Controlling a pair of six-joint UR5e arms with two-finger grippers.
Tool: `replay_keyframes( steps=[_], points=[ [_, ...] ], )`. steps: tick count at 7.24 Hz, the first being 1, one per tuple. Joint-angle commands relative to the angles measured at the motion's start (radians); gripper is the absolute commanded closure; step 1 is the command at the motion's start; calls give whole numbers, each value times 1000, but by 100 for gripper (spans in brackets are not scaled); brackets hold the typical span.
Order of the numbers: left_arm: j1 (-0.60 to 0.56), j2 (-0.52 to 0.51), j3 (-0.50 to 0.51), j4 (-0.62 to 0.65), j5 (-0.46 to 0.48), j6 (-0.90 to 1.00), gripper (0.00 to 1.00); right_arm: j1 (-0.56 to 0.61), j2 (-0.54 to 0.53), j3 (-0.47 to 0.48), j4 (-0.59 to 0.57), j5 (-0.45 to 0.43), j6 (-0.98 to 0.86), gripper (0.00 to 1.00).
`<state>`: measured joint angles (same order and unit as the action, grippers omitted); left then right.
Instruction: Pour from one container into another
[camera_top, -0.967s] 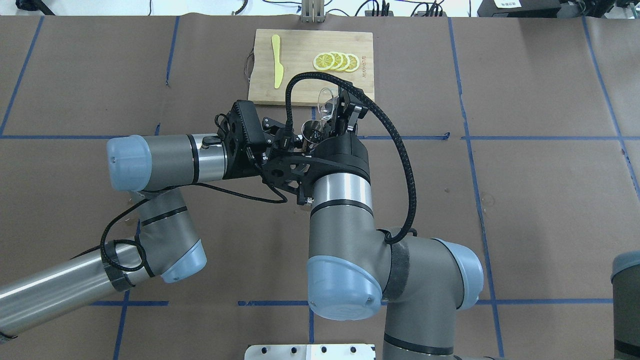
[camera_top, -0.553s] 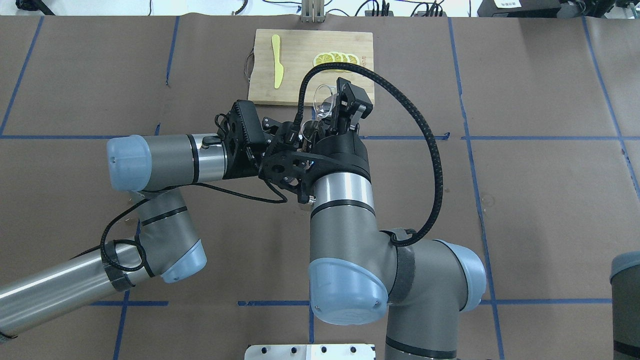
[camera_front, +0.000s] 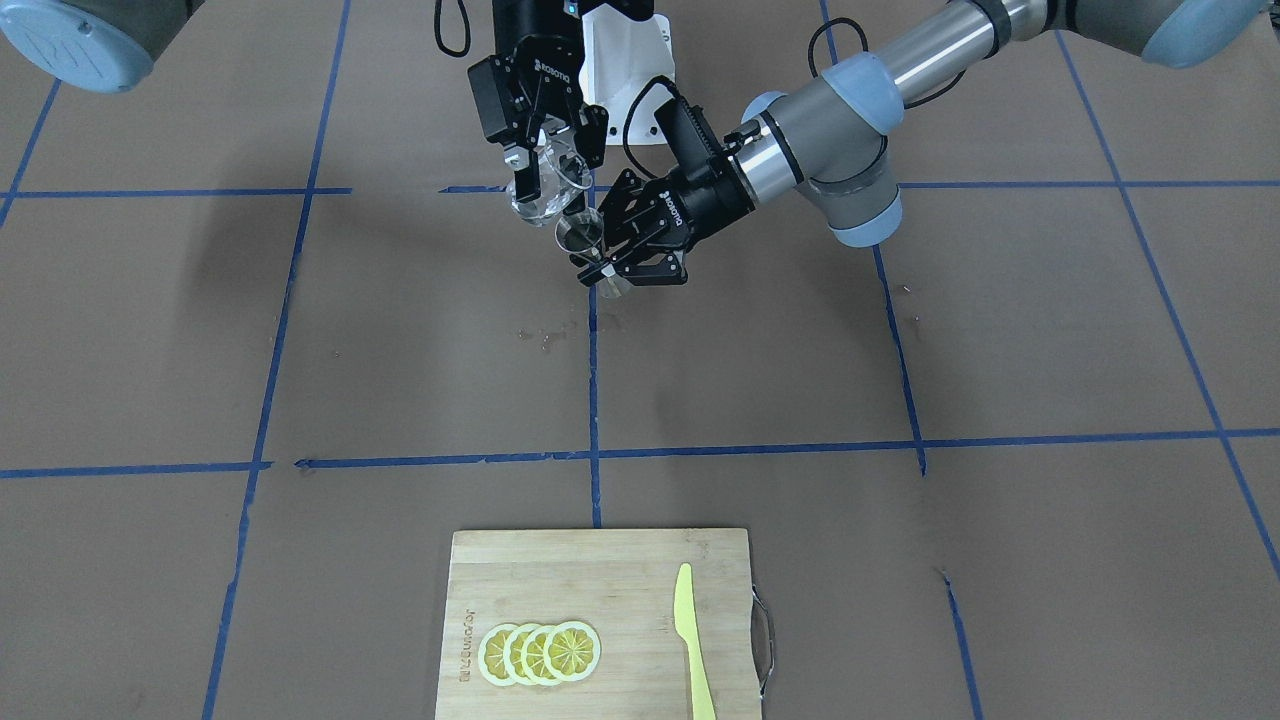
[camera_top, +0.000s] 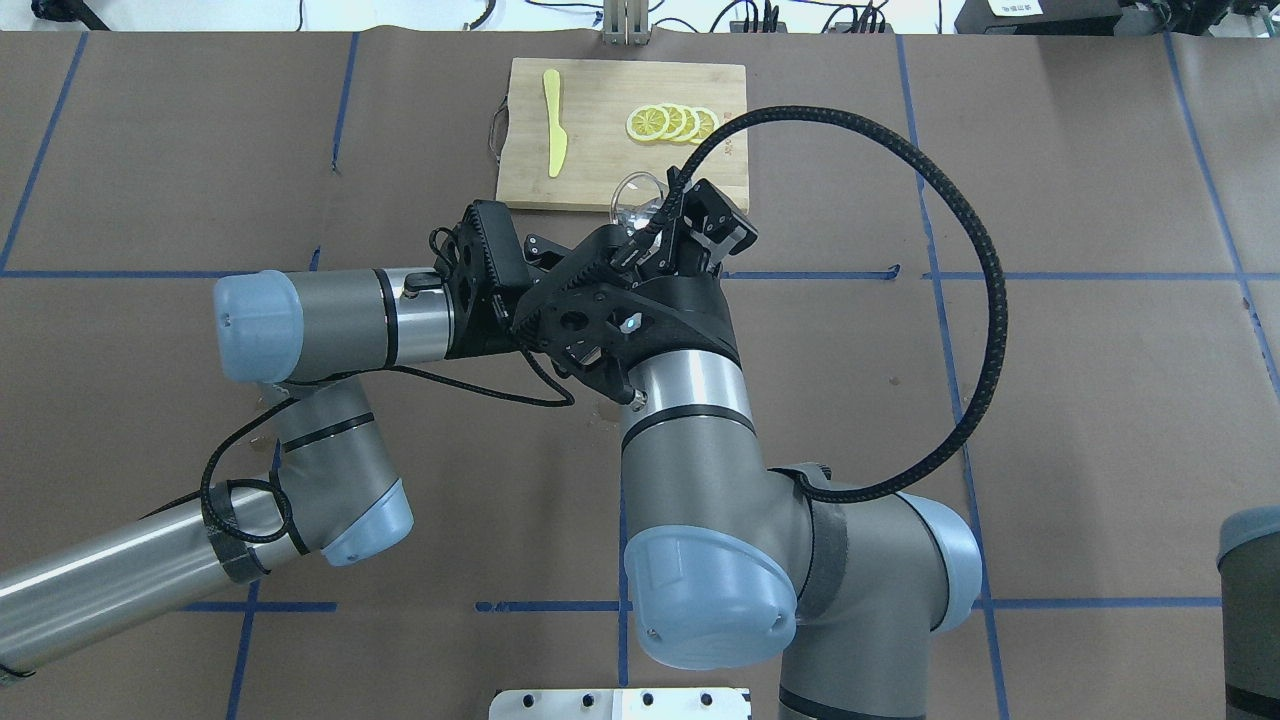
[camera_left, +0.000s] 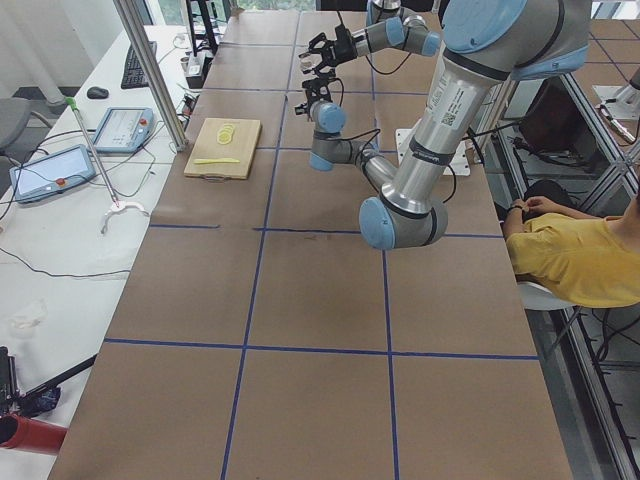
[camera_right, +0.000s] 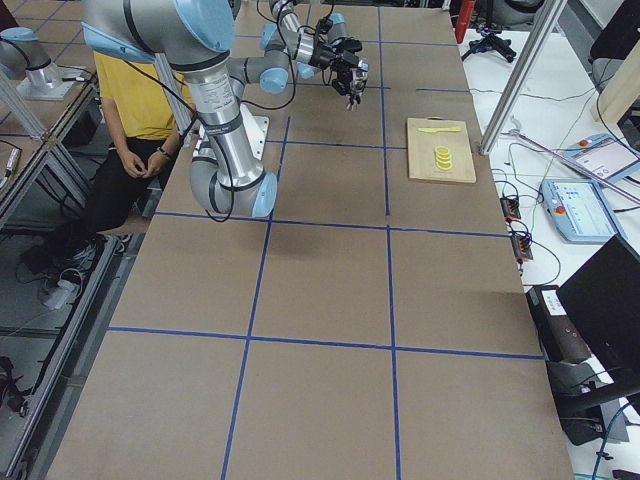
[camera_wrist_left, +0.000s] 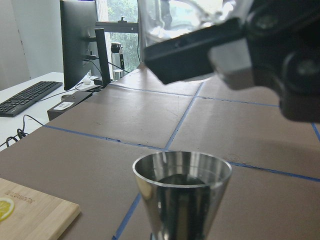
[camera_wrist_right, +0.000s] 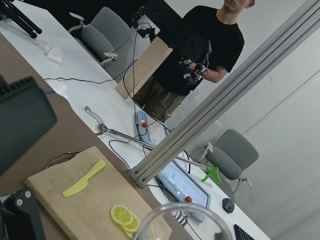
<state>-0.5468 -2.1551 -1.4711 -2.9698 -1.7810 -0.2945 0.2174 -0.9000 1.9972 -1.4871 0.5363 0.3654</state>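
Right tool (camera_front: 548, 168) and glass cup (camera_front: 541, 200) crowd above the jigger (camera_front: 580, 238).

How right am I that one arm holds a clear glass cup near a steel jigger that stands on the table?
Not quite. The steel jigger does not stand on the table: the left gripper holds it up in the air, as the exterior front-facing view shows. The rest is right: the right gripper holds the clear glass cup near it.

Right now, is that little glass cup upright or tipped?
Tipped: the glass cup leans in the right gripper, its mouth angled toward the steel jigger just below.
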Motion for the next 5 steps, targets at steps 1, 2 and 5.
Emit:
replay_keyframes(
  steps=[1,2,5],
  points=[
    [-1,1,0,0,0,0,100,8,-5,56,1,52,58,100],
    [-1,1,0,0,0,0,100,16,-10,73,1,101,163,100],
    [-1,4,-3,0,-2,0,100,45,-81,133,8,169,352,100]
  ],
)
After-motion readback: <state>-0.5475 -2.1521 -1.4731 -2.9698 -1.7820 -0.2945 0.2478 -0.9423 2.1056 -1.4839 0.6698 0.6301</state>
